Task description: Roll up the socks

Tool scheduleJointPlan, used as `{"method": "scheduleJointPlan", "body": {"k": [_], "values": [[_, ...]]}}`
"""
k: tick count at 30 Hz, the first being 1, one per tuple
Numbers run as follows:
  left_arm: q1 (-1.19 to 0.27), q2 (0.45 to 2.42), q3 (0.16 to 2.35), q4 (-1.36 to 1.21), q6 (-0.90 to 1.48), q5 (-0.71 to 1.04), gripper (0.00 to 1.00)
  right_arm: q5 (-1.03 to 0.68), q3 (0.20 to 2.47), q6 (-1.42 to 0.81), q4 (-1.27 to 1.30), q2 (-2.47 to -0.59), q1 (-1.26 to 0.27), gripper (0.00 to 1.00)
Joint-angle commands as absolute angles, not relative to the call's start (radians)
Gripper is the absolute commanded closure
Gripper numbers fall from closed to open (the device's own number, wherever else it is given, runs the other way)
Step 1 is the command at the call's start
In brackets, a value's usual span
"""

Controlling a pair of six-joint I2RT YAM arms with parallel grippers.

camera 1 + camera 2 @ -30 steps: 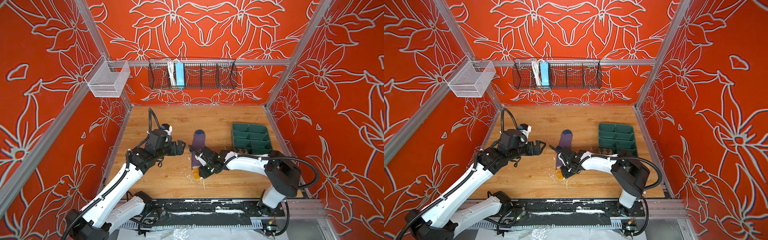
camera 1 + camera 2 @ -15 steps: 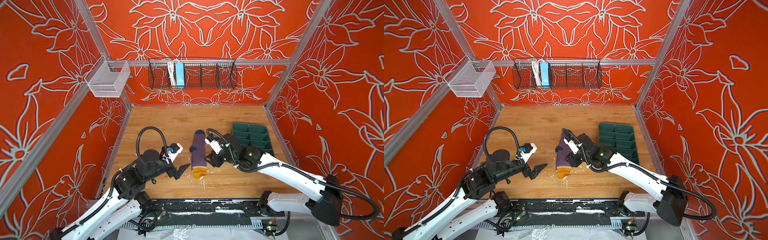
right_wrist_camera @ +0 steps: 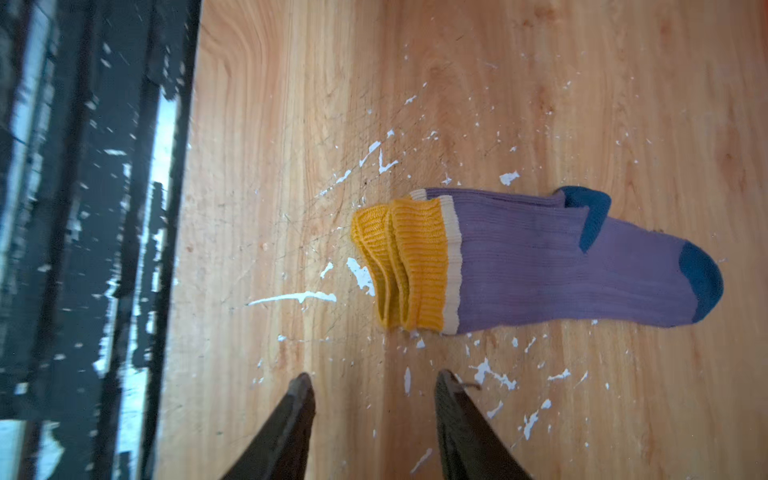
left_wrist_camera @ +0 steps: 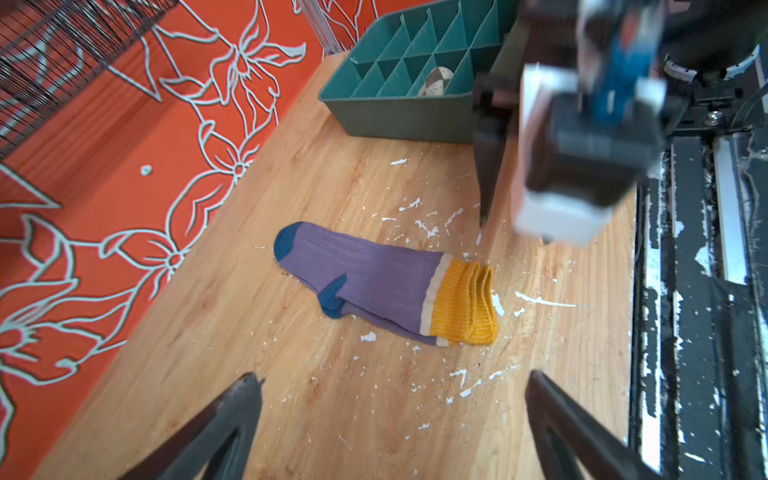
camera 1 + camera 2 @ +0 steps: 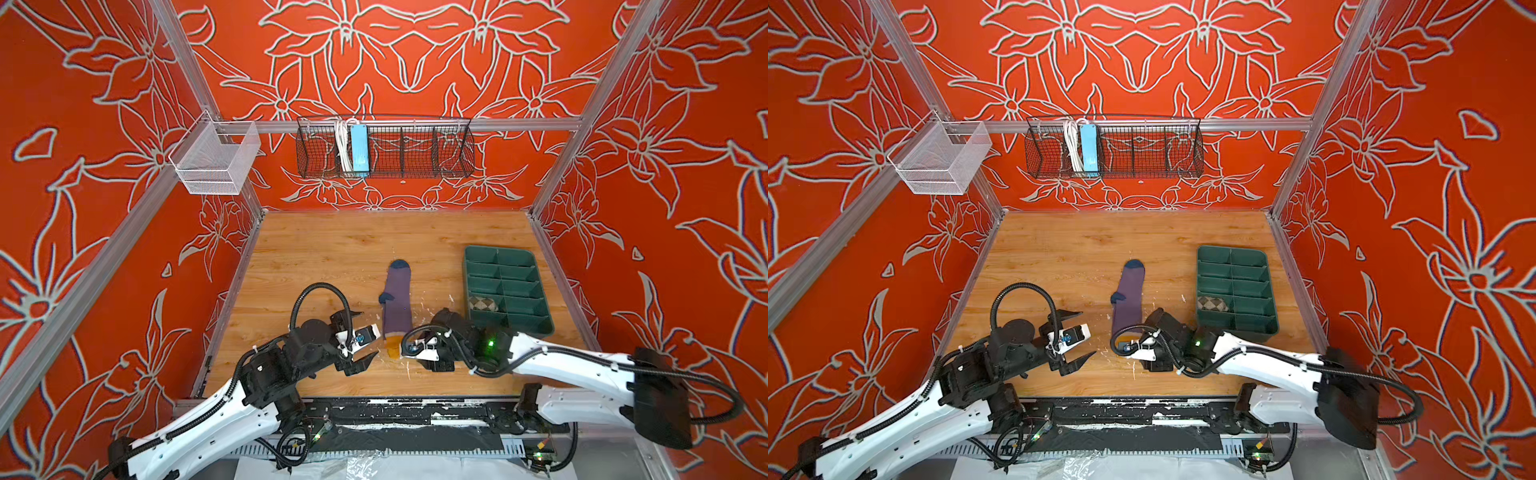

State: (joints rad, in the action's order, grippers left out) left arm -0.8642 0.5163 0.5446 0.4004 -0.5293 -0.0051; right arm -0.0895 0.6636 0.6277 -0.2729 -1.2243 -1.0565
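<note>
1. While the purple sock (image 5: 397, 299) lies flat and unrolled on the counter (image 5: 332, 249), toe toward the back wall and mustard cuff (image 3: 407, 266) toward the robot, the argyle sock (image 5: 483, 304) sits bundled in the green tray (image 5: 525, 329), in the left column, second compartment from the near end.
2. That cuff shows doubled, slightly bunched layers, but no turn of a roll.
3. On the left arm (image 5: 208, 424), the jaws are spread wide and empty, just left of the cuff. On the right arm (image 5: 561, 361), the jaws stand partly spread and empty, just right of it.
4. I judge this to be the approach for starting the roll. Next, both jaws need to drop to the cuff edge, pinch every layer, and turn it evenly toward the toe so the roll does not skew.
</note>
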Motion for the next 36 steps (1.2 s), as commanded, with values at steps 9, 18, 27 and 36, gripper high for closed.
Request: {"method": "scheduleJointPlan", "body": {"k": [9, 18, 27, 36], "values": [[-0.874, 0.509, 0.525, 0.366, -0.565, -0.023, 0.04, 0.102, 0.66, 0.782, 0.012, -1.458, -1.098, 0.45], [-0.874, 0.498, 0.523, 0.366, -0.583, -0.039, 0.05, 0.108, 0.715, 0.774, -0.063, -1.574, -1.098, 0.67], [-0.876, 0.423, 0.615, 0.444, -0.652, -0.044, 0.06, -0.1, 0.851, 0.715, -0.372, -1.601, -1.066, 1.0], [-0.878, 0.5, 0.78, 0.637, -0.827, 0.005, 0.09, -0.445, 1.044, 0.654, -0.655, -1.735, -0.943, 1.0]]}}
